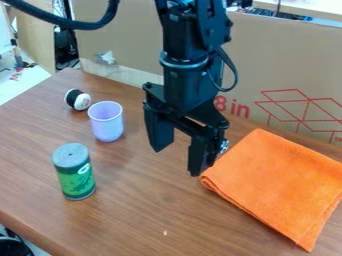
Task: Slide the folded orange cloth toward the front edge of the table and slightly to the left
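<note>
While my gripper (176, 162) hangs over the middle of the brown table (133, 220), its two fingers are spread wide, with a gap between them and no thing in it. I am not holding anything. The orange cloth (277, 185) is the thing nearest to me. It lies flat and folded by the right side of the table, and its far corner points to the big cardboard sheet (280, 65) at the back edge. One of my fingertips is near the left corner of the cloth, but I cannot tell if they touch.

From how things lie now, I would say that no grab is done. The cloth is down on the wood, so any grab, lift and setting down would be work left to do. I can't tell if the cloth's folds are done or only part done.

The pale purple cup (107, 122) stands upright close to the back left corner of the table, just beside a small black and white round thing (78, 99). The green can (75, 175) with the gray lid stands upright too, closer to the front edge than the cup. Both are well apart from my fingers.
</note>
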`<state>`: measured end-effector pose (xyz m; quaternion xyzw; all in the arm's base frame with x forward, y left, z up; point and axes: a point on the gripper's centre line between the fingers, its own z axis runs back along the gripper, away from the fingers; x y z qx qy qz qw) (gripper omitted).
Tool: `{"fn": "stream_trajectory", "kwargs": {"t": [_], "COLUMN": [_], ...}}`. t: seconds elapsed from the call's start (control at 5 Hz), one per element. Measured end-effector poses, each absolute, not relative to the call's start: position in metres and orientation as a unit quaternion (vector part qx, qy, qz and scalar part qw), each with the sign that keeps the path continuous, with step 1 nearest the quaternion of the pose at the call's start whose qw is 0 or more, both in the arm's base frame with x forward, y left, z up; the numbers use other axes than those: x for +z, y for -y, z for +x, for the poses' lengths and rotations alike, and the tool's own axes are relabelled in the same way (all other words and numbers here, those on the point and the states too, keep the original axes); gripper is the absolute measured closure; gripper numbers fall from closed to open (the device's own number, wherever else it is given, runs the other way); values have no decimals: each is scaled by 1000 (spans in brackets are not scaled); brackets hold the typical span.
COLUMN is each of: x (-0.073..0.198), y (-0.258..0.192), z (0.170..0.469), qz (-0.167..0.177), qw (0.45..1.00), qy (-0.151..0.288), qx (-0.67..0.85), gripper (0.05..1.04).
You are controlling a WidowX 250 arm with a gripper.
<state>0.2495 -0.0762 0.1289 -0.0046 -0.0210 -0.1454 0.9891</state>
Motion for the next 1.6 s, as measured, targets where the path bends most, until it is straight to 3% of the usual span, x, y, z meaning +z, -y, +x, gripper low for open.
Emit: {"fn": "stream_trajectory", "kwargs": {"t": [0.2, 0.6, 0.8, 1.0, 1.6], "x": [122, 126, 111, 91, 51], "y": [76, 110, 125, 146, 161], "z": [249, 278, 296, 319, 345], "qz": [-3, -46, -23, -17, -50], "qw": [989, 983, 983, 982, 977], "qy": [10, 68, 109, 99, 122], "qx": [-146, -164, -143, -161, -167], "gripper": [83, 83, 83, 83, 83]}}
